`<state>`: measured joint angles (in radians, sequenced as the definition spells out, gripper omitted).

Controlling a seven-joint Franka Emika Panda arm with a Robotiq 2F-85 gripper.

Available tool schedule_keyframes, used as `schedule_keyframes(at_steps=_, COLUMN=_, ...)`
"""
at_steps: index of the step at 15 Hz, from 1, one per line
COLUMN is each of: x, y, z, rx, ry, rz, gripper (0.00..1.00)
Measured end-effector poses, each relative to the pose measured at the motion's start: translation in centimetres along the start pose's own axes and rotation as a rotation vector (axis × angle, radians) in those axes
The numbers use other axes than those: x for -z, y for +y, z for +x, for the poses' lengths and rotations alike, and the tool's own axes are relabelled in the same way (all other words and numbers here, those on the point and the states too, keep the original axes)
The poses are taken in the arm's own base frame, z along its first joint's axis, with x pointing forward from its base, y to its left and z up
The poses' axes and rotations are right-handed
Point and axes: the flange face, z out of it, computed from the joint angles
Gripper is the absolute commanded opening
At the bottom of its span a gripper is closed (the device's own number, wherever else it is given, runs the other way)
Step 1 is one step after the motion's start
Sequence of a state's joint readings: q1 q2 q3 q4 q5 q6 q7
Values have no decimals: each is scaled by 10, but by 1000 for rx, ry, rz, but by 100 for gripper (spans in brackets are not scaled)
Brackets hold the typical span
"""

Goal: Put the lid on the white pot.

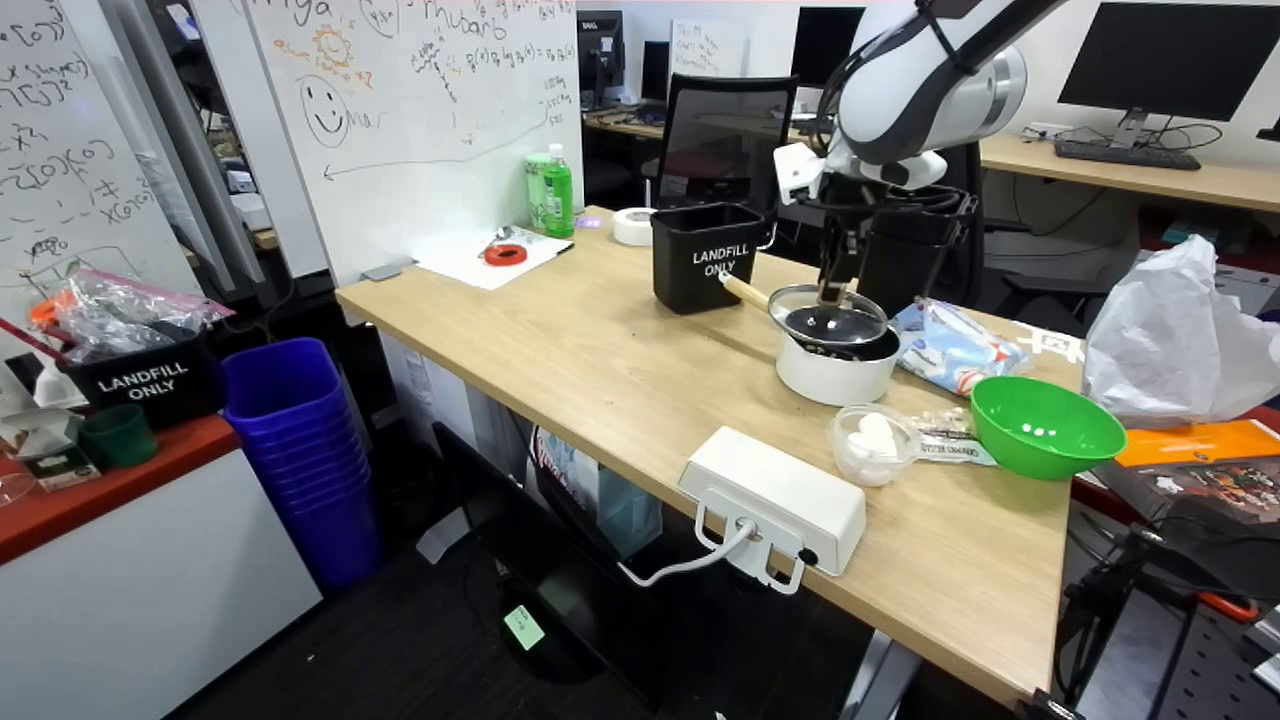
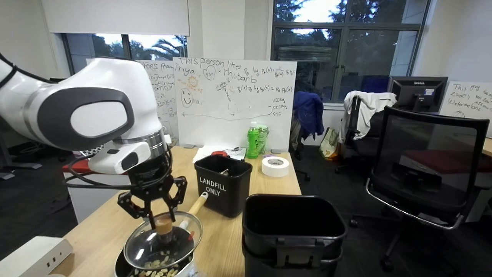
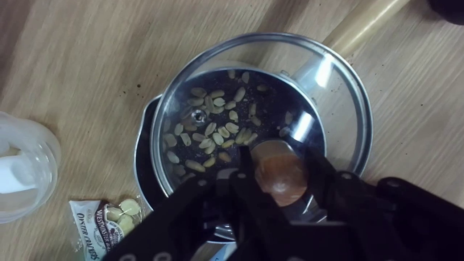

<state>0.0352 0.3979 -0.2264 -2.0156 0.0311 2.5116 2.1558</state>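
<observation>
The white pot (image 1: 838, 378) stands on the table with nuts on its dark inside; its wooden handle points towards the black bin. The clear-glass lid (image 1: 862, 318) has a metal rim and a brown knob (image 2: 164, 226). My gripper (image 2: 163, 221) is shut on the knob, with one finger on each side. The lid hangs tilted over the pot, shifted towards the handle. In the wrist view the lid (image 3: 253, 108) covers most of the pot (image 3: 145, 145), leaving a crescent of its dark inside uncovered. The gripper (image 3: 279, 163) hides part of the lid's near edge.
A black landfill bin (image 1: 703, 260) stands beyond the handle, and stacked black bins (image 2: 294, 234) stand beside the pot. A blue snack bag (image 1: 950, 345), a clear plastic cup (image 1: 872, 447), a green bowl (image 1: 1045, 430) and a white power box (image 1: 775, 495) are around it.
</observation>
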Motion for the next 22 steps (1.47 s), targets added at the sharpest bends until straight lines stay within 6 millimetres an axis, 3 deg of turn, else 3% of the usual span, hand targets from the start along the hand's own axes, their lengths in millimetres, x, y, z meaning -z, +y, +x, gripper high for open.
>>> schedule_keyframes(at_steps=22, x=-7, y=5, z=10, rx=-79, ry=32, rz=-41, gripper=15)
